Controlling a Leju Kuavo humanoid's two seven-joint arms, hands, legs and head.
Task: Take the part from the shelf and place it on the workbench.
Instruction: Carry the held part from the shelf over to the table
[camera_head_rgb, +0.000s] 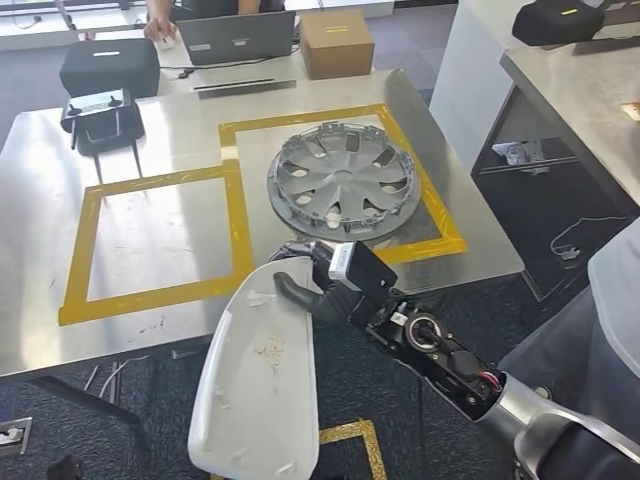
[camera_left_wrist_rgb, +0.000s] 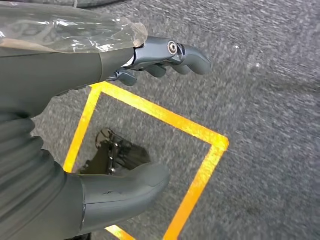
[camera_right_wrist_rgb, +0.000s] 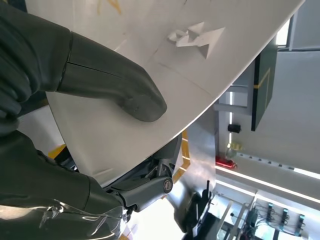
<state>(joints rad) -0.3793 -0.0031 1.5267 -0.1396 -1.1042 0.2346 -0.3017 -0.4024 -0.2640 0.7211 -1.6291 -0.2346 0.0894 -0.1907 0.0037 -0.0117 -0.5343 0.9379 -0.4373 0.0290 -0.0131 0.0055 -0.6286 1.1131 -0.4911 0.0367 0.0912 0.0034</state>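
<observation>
Fingers (camera_head_rgb: 302, 292) of the right hand (camera_head_rgb: 332, 295) pinch a white panel (camera_head_rgb: 260, 375) near the hubcap (camera_head_rgb: 343, 180) on the steel surface (camera_head_rgb: 45, 200); left hand (camera_left_wrist_rgb: 113, 115) hangs open above grey carpet (camera_left_wrist_rgb: 271, 100).

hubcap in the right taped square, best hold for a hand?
Grip the silver spoked hubcap at its outer rim on the near edge, coming from the robot's side of the steel workbench. It lies flat, so the spoke openings beside the rim probably let fingers hook under. The right hand already holds the white curved panel.
</observation>
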